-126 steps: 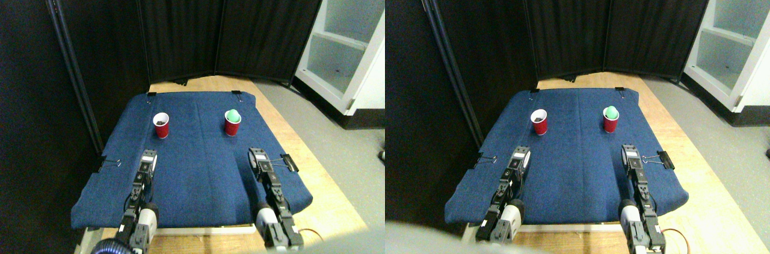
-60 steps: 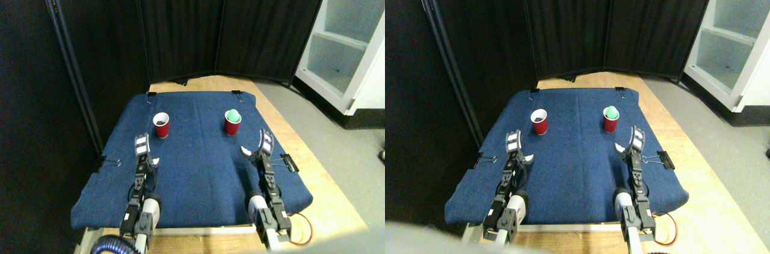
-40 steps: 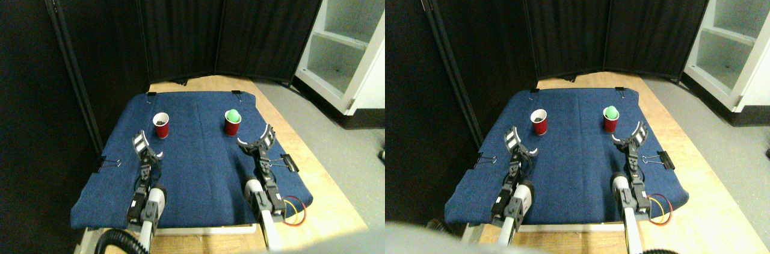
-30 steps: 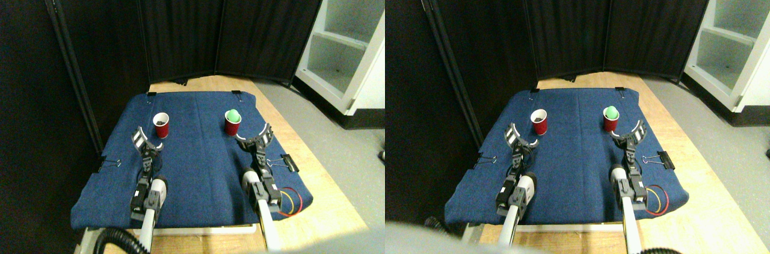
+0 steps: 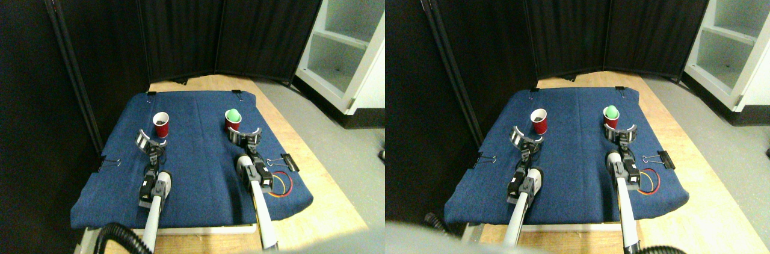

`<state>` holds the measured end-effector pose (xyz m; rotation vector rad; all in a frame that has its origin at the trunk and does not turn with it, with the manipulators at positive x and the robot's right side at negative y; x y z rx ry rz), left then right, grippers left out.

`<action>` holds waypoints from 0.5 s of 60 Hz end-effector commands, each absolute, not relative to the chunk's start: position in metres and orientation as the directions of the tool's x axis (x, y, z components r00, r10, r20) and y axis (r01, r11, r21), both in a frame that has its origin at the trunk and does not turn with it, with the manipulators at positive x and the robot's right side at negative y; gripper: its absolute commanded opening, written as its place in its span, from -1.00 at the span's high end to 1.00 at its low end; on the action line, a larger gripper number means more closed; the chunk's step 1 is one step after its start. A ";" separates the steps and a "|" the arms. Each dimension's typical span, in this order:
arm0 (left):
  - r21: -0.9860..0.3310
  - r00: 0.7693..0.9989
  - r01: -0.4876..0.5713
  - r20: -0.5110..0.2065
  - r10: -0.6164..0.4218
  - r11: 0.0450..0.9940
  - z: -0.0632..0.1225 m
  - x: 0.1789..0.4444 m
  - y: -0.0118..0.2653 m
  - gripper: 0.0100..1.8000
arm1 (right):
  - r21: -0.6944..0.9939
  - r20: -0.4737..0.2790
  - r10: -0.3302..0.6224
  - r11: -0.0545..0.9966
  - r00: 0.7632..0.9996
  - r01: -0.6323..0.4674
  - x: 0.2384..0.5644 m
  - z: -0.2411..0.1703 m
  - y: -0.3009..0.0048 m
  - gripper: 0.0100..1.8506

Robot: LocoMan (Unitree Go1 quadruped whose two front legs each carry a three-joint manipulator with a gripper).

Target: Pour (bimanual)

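Two red cups stand upright on the blue cloth (image 5: 198, 164). The left cup (image 5: 160, 125) has a white inside with something dark at the bottom. The right cup (image 5: 232, 120) holds a green ball that sticks out of its top. My left gripper (image 5: 152, 139) is open just in front of the left cup, its jaws spread toward the cup's base. My right gripper (image 5: 244, 134) is open right in front of the right cup, its left jaw in front of the cup's lower part and the other well to the cup's right. Neither gripper holds anything.
The cloth is fixed by black binder clips (image 5: 287, 162) to a wooden board (image 5: 313, 164). Dark folding screens (image 5: 180, 19) close off the back and left. A white shelf unit (image 5: 349, 37) stands at the back right on the grey floor.
Both arms have stretched forward across the cloth toward the cups. The grippers turned and opened, and each now sits close in front of its cup. The cups have not moved.
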<state>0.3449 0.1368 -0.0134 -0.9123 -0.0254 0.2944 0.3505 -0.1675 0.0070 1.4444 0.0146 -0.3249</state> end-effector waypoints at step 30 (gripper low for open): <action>-0.889 0.955 -0.241 -0.146 0.258 0.390 -0.021 0.360 0.134 -0.16 | 0.968 -0.222 -0.173 0.076 0.959 0.238 0.369 -0.007 -0.160 -0.08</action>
